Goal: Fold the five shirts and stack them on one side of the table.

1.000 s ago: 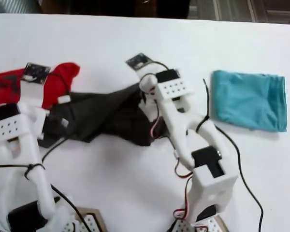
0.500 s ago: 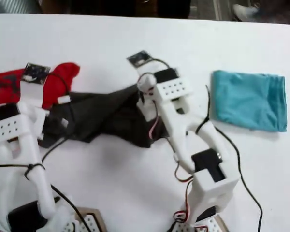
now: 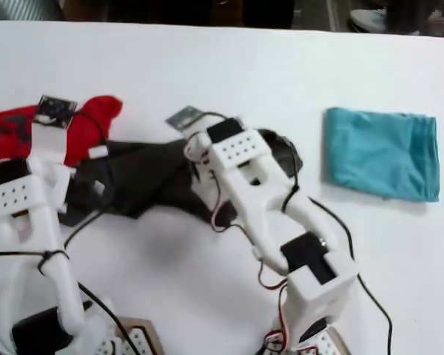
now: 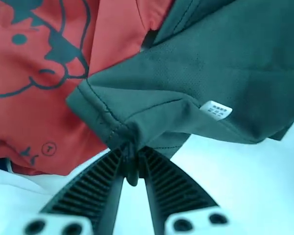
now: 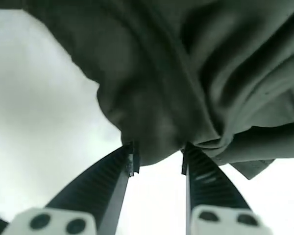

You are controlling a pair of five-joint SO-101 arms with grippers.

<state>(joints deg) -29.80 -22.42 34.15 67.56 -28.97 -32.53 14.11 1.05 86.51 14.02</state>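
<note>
Two grippers are working the black shirt (image 3: 144, 174), lying mid-table between the red shirt (image 3: 96, 115) and the folded teal shirt (image 3: 381, 151). The left gripper (image 4: 131, 159) is pinching its hem; the right gripper (image 5: 158, 159) is straddling a bunch, jaws spread. Probably flattening it for folding; next, the right needs closing.

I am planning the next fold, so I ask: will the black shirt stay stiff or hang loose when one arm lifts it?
Probably floppy: the black shirt lies in soft creases and bunches where the left gripper pinches its hem. Likely light, since a small pinch holds the cloth. It may drag the red shirt it overlaps.
</note>
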